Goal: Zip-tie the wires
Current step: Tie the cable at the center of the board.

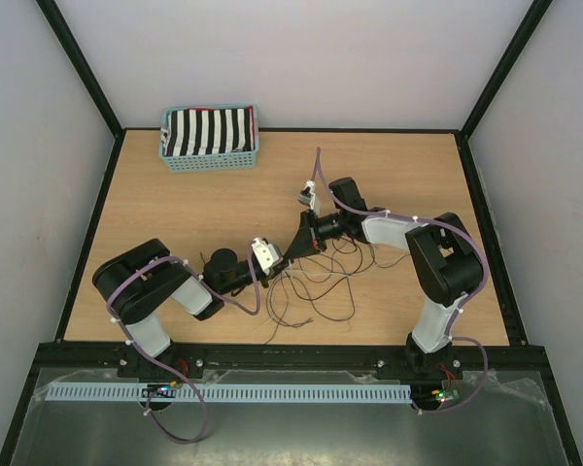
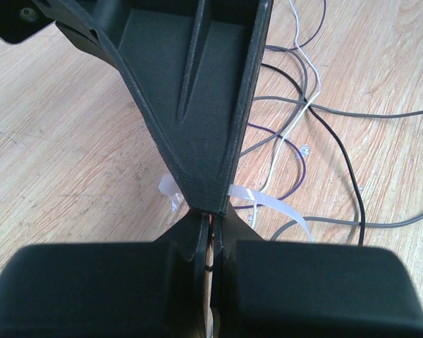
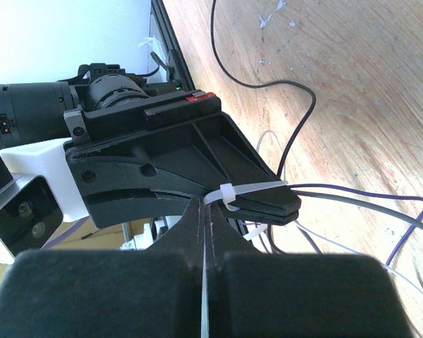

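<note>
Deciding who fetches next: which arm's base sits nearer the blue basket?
Left. The left arm's base is at the near edge on the basket's side; the right arm's base is diagonally across, near-right.

Our black-and-white left arm and right arm both reach inward, and their black plastic jaws, each pressed fully closed, meet tip to tip.

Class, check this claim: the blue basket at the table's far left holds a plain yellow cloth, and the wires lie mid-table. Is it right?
No: the cloth in the basket is black-and-white striped, not plain yellow, as the top external view shows. The rest holds.
</note>
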Robot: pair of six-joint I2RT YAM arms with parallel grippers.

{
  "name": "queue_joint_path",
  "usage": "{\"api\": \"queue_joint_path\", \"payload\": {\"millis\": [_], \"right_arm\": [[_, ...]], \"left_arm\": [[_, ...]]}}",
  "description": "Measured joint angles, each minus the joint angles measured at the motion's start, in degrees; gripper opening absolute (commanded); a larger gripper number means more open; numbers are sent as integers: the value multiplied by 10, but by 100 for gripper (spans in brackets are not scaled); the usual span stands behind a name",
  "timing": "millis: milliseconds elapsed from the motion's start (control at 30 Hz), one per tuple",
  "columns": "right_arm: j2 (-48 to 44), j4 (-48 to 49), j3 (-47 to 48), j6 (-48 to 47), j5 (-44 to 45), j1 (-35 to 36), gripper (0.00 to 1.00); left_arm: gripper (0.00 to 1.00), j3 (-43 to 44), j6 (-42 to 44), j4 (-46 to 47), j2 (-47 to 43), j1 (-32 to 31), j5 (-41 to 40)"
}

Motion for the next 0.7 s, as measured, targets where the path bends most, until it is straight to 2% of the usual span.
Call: {"api": "queue_joint_path", "payload": {"millis": [133,700], "right_arm": [[0,4,0,0,1,0,0],[-2,16,-10,-12,5,0,16]], "left_arm": [[0,0,-4,0,0,0,-7],[0,0,-68,0,1,17,-3]]}}
